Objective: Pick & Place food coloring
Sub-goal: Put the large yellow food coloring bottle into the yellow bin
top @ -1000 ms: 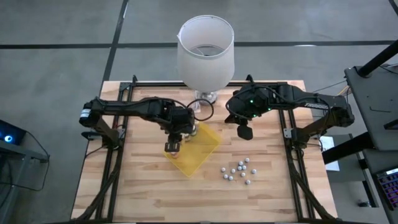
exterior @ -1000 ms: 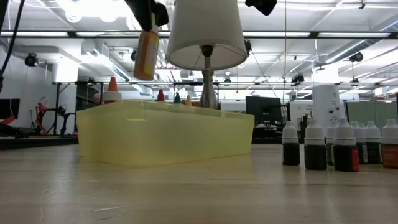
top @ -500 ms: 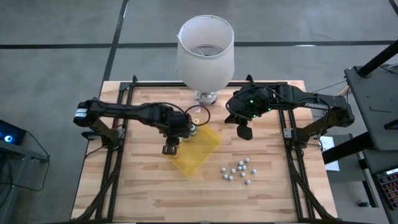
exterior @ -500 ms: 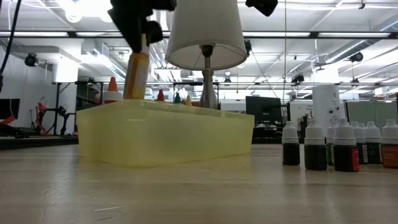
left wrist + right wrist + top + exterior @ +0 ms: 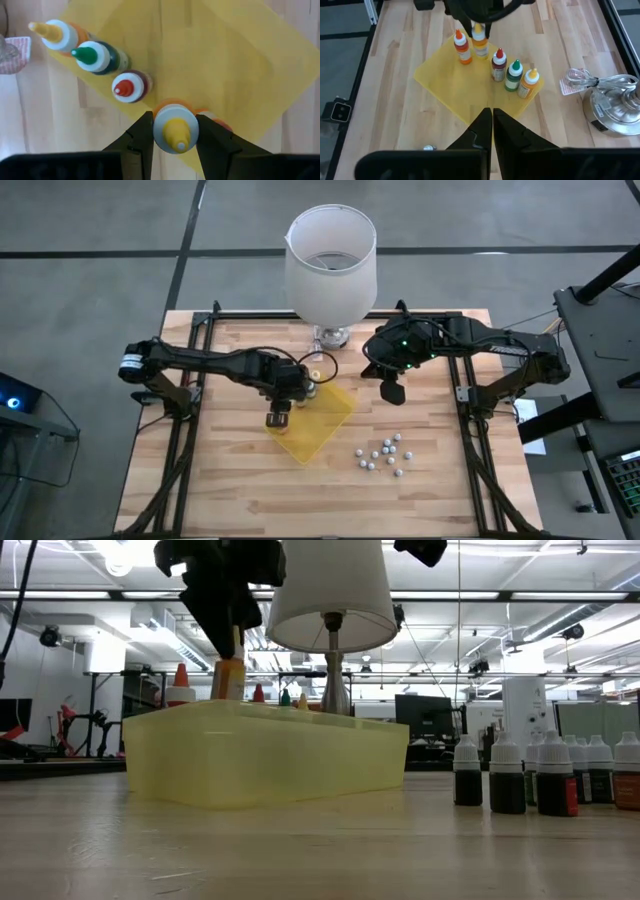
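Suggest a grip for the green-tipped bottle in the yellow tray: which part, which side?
The green-tipped bottle stands upright in a tight row between the red-tipped bottle and the end yellow-tipped bottle. Come straight down and pinch its white collar, fingers across the row, where both sides are free. The left end effector is shut on a fifth bottle; the right end effector is shut, empty.

Translucent plastic tray point(image 5: 265, 755) on matt wooden table point(image 5: 230, 480).

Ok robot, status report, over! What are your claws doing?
Left gripper shut on yellow-capped bottle, lowering it into tray. Right gripper shut, empty, above the table. Four bottles already in tray; nothing blocking.
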Available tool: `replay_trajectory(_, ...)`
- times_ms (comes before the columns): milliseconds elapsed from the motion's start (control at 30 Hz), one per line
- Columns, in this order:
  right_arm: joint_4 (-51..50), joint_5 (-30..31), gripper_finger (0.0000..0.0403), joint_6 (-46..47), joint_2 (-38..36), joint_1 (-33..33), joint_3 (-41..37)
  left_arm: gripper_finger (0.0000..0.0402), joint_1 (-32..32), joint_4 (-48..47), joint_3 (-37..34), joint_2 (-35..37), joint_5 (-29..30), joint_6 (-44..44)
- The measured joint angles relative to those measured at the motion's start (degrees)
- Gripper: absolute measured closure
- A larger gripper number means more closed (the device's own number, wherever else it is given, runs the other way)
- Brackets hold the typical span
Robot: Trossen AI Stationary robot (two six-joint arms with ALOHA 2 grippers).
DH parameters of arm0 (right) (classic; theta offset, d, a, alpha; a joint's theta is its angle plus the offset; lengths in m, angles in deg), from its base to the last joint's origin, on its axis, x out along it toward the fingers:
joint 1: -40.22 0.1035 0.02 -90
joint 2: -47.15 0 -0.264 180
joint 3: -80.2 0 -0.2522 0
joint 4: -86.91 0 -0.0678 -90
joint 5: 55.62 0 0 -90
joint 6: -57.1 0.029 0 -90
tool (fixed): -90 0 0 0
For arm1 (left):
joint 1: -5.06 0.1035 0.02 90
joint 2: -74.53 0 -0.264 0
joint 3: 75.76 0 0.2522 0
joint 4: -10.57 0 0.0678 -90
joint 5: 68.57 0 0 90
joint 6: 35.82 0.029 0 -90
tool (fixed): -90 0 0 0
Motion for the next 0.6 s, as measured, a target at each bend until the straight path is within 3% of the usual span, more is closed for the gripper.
replay_trajectory(600, 0.14, 1.56, 0.0394, 0.00, 0.00, -0.02, 0.00, 0.0305, 0.03, 8.45, -9.46, 0.00, 0.12, -2.66)
